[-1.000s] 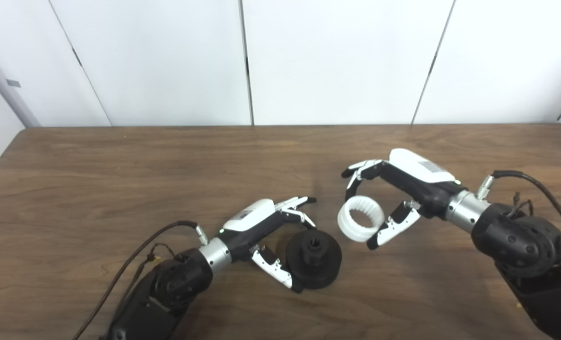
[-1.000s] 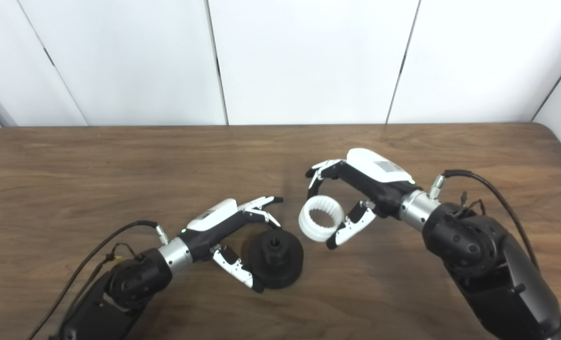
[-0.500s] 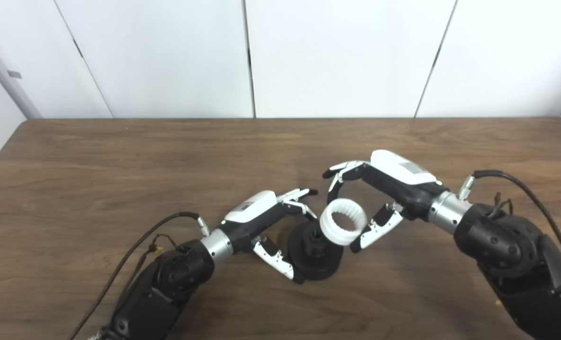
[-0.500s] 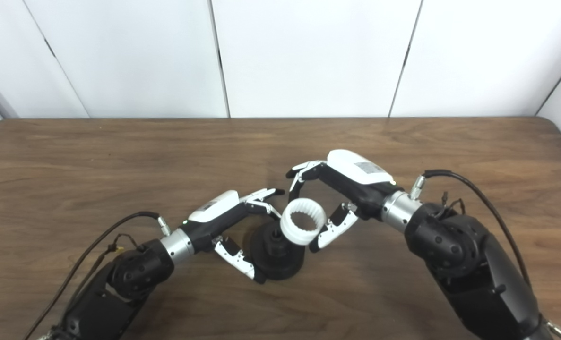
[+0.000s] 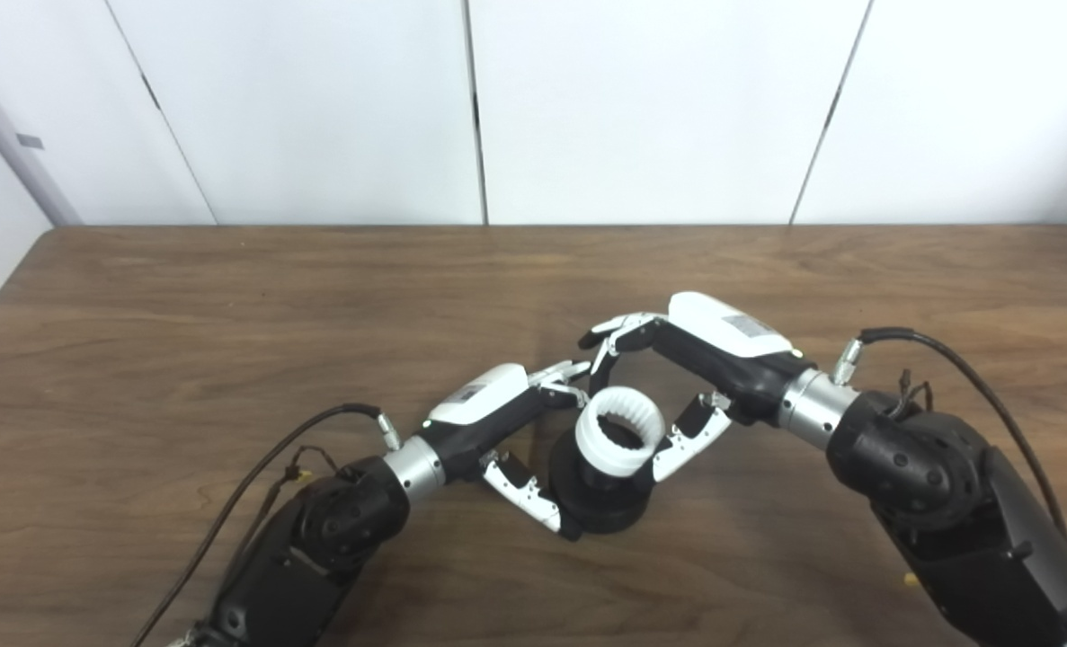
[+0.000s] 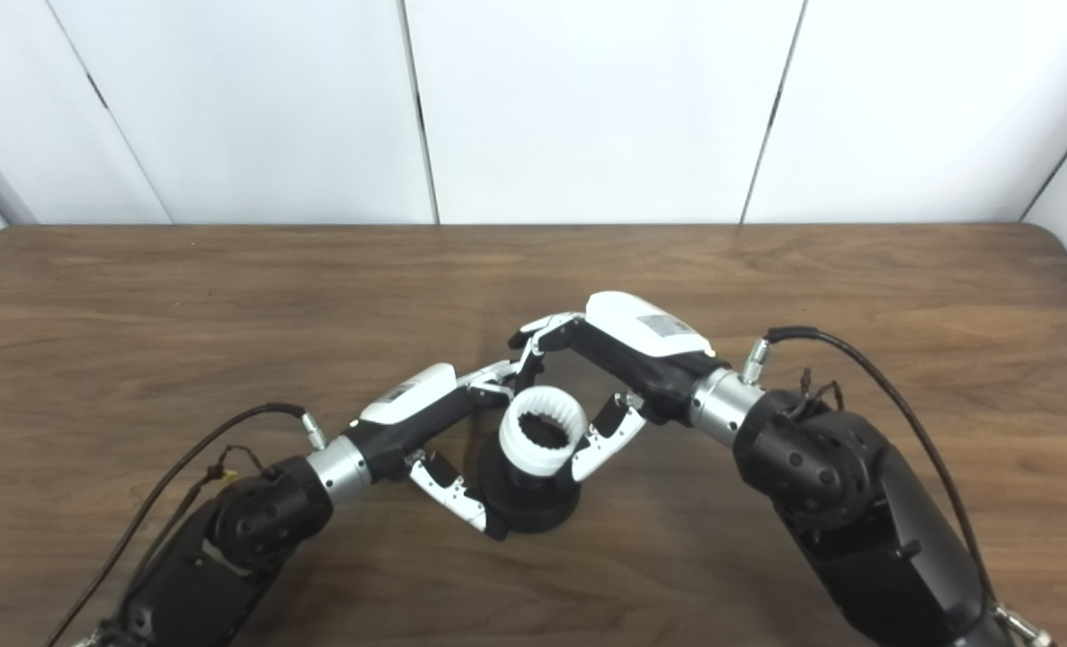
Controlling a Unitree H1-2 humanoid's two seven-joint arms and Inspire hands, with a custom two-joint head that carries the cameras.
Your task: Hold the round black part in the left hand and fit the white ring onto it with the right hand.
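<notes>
At frame centre, the left hand steadies the round black part on the bench — the right hand, pinching the white ring, lowers it on.

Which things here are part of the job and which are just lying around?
Job: round black part, held by left hand; white ring, held over it by right hand.
Lying about: nothing else on the table.

I see a big brown wooden table with dark lines in the wood. Behind it stands a white wall made of flat panels, with thin dark gaps running between the panels.
</notes>
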